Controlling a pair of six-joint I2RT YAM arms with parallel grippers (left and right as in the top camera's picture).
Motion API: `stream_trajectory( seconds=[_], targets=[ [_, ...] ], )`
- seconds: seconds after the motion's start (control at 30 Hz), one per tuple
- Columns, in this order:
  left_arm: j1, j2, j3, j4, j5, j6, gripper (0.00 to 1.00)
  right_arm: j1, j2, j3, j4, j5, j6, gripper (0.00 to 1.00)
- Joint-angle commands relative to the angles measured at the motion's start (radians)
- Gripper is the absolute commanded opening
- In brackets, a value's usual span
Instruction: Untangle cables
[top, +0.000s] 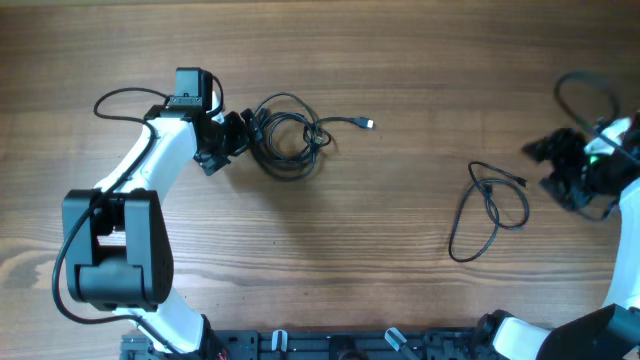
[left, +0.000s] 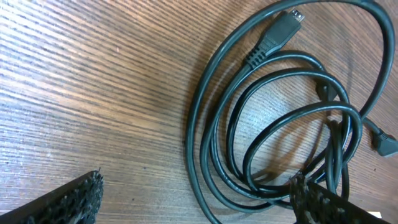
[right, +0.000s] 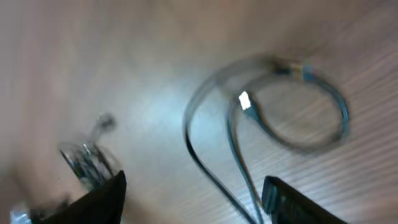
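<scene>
A coiled black cable lies left of centre, one plug end trailing right. My left gripper is open at the coil's left edge. In the left wrist view the coil fills the right half, and the left gripper straddles its near strands, the right finger resting over them. A second cable lies in a loose loop at the right. My right gripper is open, just right of it. The right wrist view is blurred and shows that loop ahead of the open fingers.
The wooden table bears both cables. The left arm's thicker black wire arcs at the far left, and the right arm's wire at the far right. The first coil shows as a blur at the left of the right wrist view.
</scene>
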Motion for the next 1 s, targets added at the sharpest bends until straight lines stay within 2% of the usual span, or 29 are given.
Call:
stream_trajectory(
  seconds=[0.0,0.17,0.23,0.33,0.4,0.43,0.47,0.5,0.6,0.8,0.9,0.97],
  targets=[
    [-0.003,-0.01,0.014,0.002,-0.009,-0.006,1.0,0.006,0.007,-0.023,-0.105,0.031,-0.184,0.81],
    [-0.003,-0.01,0.014,0.001,-0.009,-0.006,1.0,0.006,0.007,-0.196,-0.074,0.037,-0.18,0.82],
    [-0.003,-0.01,0.014,0.001,-0.009,-0.006,1.0,0.006,0.007,-0.283,-0.023,-0.033,-0.119,0.82],
    [-0.003,-0.01,0.014,0.002,-0.009,-0.006,1.0,0.006,0.007,-0.371,0.069,-0.047,-0.12,0.77],
    [-0.003,-0.01,0.014,0.002,-0.009,-0.006,1.0,0.006,0.007,-0.41,0.12,-0.039,-0.077,0.61],
    [-0.003,-0.01,0.014,0.002,-0.009,-0.006,1.0,0.006,0.007,-0.421,0.137,-0.039,-0.073,0.42],
    [-0.003,-0.01,0.014,0.001,-0.009,-0.006,1.0,0.006,0.007,-0.431,0.156,-0.039,-0.073,0.15],
    [-0.003,-0.01,0.014,0.001,-0.009,-0.006,1.0,0.006,0.007,-0.43,0.157,-0.04,-0.073,0.04],
    [-0.003,-0.01,0.014,0.002,-0.009,-0.006,1.0,0.006,0.006,-0.38,0.174,-0.043,-0.05,0.04],
    [-0.003,-0.01,0.014,0.002,-0.009,-0.006,1.0,0.006,0.006,-0.011,0.211,-0.045,-0.021,0.04],
    [-0.003,-0.01,0.014,0.002,-0.009,-0.006,1.0,0.006,0.007,0.138,0.371,-0.024,-0.008,0.04],
    [-0.003,-0.01,0.014,0.002,-0.009,-0.006,1.0,0.006,0.006,0.184,0.583,-0.013,-0.036,0.04]
  ],
)
